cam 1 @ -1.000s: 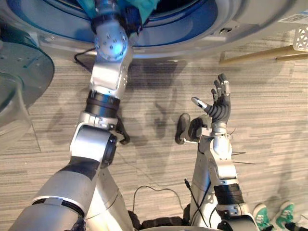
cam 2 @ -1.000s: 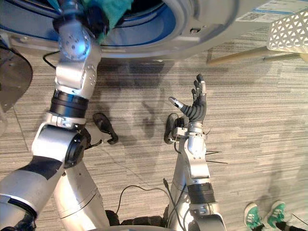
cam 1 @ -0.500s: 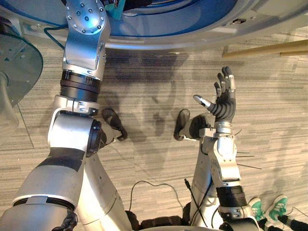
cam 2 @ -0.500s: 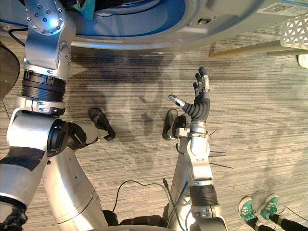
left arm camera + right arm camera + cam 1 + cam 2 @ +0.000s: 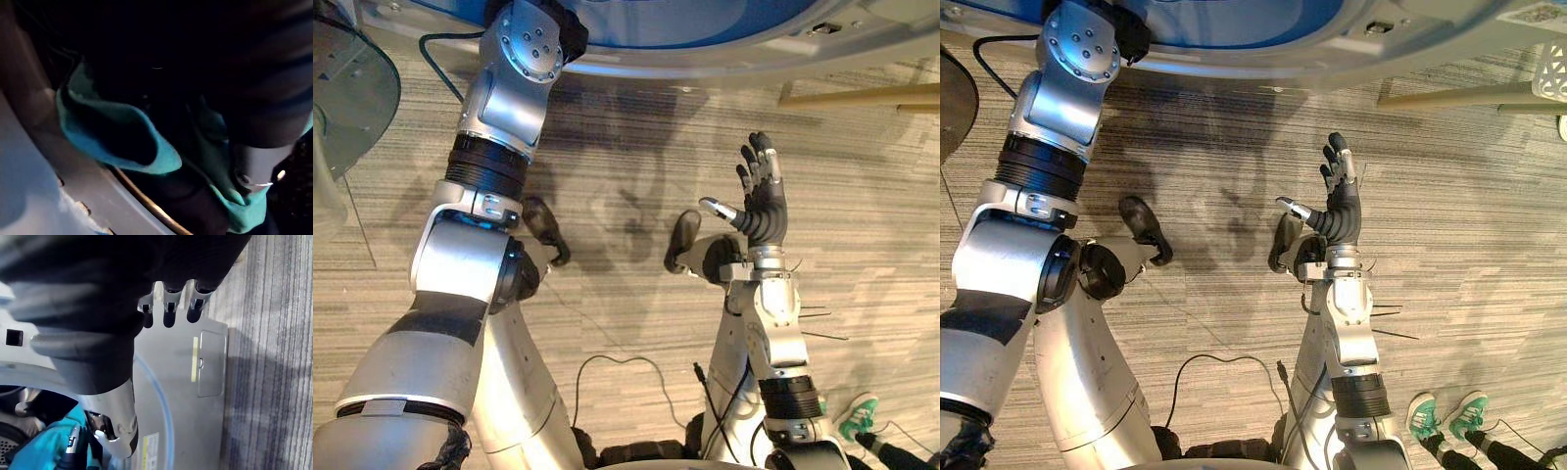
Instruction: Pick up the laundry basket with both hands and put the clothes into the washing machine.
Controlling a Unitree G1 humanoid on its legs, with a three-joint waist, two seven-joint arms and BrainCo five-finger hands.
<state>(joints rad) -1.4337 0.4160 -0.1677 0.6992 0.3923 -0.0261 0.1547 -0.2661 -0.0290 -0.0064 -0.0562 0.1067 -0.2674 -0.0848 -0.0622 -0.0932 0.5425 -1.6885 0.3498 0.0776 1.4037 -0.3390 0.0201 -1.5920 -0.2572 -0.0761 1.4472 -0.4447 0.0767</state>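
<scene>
The washing machine's grey and blue drum opening [image 5: 705, 49] runs along the far side of the head views. My left arm [image 5: 499, 127] reaches up into it, so the hand is hidden there. In the left wrist view my left hand [image 5: 264, 98] is inside the dark drum, with a teal garment [image 5: 112, 132] lying against the drum's rim just past it. The right wrist view also shows the teal garment [image 5: 44, 445] in the opening. My right hand [image 5: 762, 211] is open, palm down, over the carpet and holds nothing. A corner of the white latticed laundry basket [image 5: 1555, 76] shows at the far right.
The machine's round glass door [image 5: 342, 88] hangs open on the left. A pale wooden rail [image 5: 862, 96] lies along the floor at the right, below the machine. A person's green and white shoes [image 5: 1440, 416] stand on the carpet at the near right.
My left arm has gone deeper into the drum, and the teal garment has left the head views with it. The camera has shifted. My right hand has stayed where it was.
</scene>
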